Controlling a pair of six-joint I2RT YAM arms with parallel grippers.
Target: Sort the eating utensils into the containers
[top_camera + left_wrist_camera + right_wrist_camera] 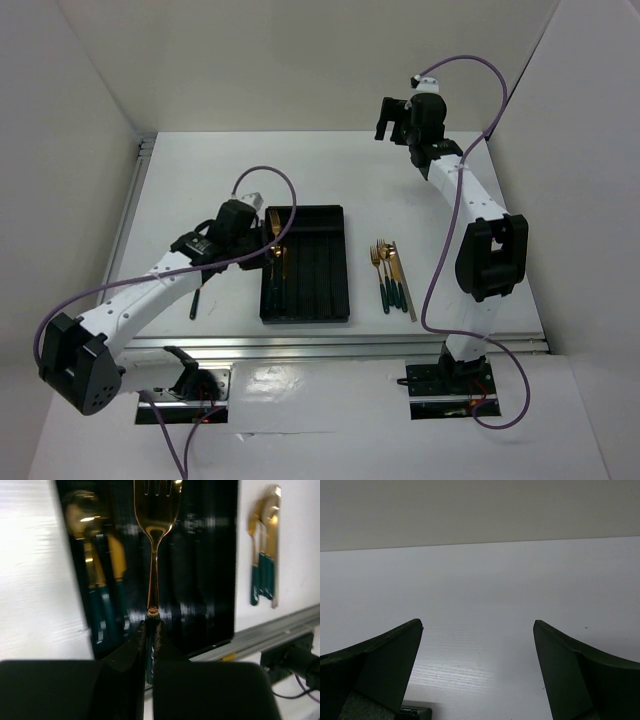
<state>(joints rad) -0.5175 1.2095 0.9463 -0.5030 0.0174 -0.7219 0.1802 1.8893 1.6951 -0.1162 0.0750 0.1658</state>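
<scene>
The black tray (pixel 322 270) lies mid-table, its long compartments running away from me. My left gripper (pixel 263 236) hovers over the tray's left side, shut on the green handle of a gold-headed fork (pixel 155 510) whose tines point to the far end. In the left wrist view the fingertips (pixel 142 630) pinch the handle just below the gold neck. A spoon (pixel 82 517) and a knife (pixel 115 555) lie in the tray's (pixel 200 580) left compartments. Several more utensils (pixel 390 272) lie on the table right of the tray. My right gripper (pixel 394 118) is raised at the back, open and holding nothing (pixel 477 625).
A dark green-handled utensil (pixel 196 300) lies on the table left of the tray, beside the left arm. A metal rail (pixel 340 345) runs along the near table edge. White walls close in the back and both sides.
</scene>
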